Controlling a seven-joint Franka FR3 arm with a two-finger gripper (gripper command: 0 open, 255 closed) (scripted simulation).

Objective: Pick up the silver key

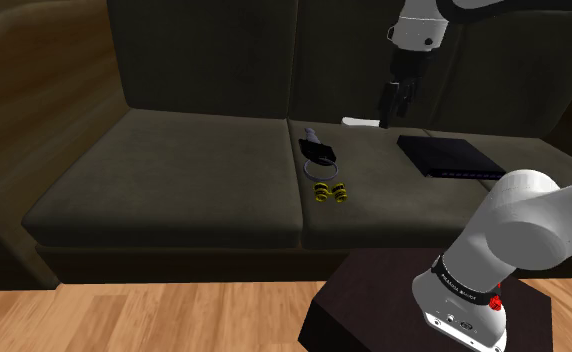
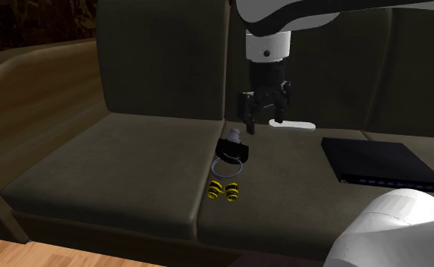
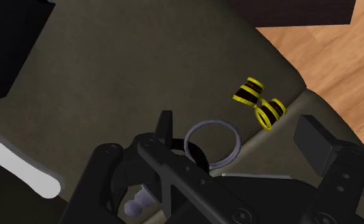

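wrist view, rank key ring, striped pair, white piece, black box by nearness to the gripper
1. key ring, straight ahead of the open gripper
2. striped pair, past the ring, by the seat's front edge
3. white piece and black box, off the opposite way; the white piece is nearer

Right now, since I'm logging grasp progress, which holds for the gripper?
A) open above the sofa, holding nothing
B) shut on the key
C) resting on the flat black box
A: the gripper stands open above the sofa, and the key lies untouched on the seat.
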